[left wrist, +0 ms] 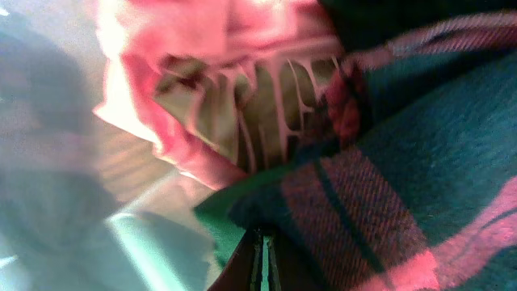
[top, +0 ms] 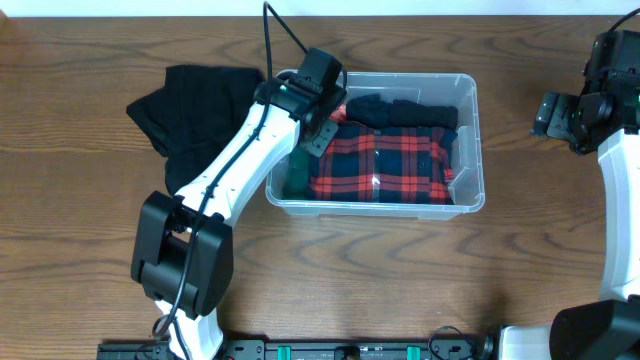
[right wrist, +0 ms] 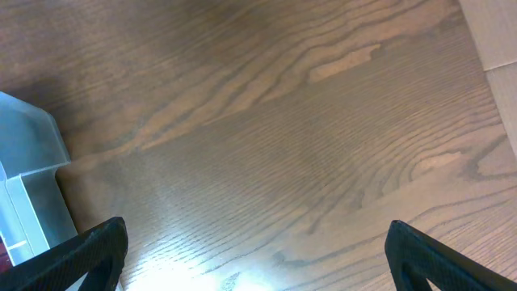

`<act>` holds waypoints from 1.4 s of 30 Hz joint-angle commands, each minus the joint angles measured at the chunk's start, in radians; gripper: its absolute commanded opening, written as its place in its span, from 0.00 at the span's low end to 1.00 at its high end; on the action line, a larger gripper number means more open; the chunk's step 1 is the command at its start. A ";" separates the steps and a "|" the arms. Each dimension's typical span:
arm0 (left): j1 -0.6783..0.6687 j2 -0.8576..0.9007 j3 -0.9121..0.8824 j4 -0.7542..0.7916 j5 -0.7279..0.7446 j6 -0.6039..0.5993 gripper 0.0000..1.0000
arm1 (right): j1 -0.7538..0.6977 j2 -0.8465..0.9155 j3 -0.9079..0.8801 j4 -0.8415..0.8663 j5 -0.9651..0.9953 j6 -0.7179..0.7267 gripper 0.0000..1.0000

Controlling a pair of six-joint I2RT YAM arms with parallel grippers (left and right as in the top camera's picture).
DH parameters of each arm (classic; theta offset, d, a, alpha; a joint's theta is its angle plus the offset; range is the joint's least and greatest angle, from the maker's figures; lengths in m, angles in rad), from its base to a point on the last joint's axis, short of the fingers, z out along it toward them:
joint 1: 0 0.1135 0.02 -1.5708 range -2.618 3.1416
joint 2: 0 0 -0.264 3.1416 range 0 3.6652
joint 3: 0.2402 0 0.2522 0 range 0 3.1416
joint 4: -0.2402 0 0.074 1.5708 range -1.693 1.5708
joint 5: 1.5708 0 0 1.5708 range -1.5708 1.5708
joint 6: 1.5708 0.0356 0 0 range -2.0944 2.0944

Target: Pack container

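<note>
The clear plastic container (top: pixel 476 150) stands at the table's middle. In it lie a red and dark plaid shirt (top: pixel 385 165), dark clothes (top: pixel 410 110) at the far side and a green cloth (top: pixel 296 172) at the left end. My left gripper (top: pixel 320 135) reaches down into the container's left end. In the left wrist view its fingers (left wrist: pixel 262 260) are shut, pushed down between the plaid shirt (left wrist: pixel 404 186) and the green cloth (left wrist: pixel 222 218), with a pink garment (left wrist: pixel 202 89) beyond. My right gripper (top: pixel 548 112) is open and empty over bare table (right wrist: pixel 258 250), to the right of the container (right wrist: pixel 32 162).
A black garment (top: pixel 190 110) lies crumpled on the wooden table, left of the container and partly under my left arm. The table's far edge runs along the top of the overhead view.
</note>
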 commanded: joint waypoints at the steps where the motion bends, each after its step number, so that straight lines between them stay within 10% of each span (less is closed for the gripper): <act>1: 0.000 0.024 -0.036 0.015 0.026 -0.014 0.06 | -0.006 -0.009 -0.004 0.000 0.011 0.000 0.99; 18: -0.002 -0.140 0.085 0.113 -0.076 0.037 0.06 | -0.006 -0.009 -0.004 0.000 0.011 0.000 0.99; 25: -0.003 -0.146 0.085 0.114 0.146 0.228 0.07 | -0.006 -0.009 -0.004 0.000 0.011 0.000 0.99; 42: -0.028 -0.142 0.080 0.096 0.405 0.457 0.81 | -0.006 -0.009 -0.004 0.000 0.011 0.000 0.99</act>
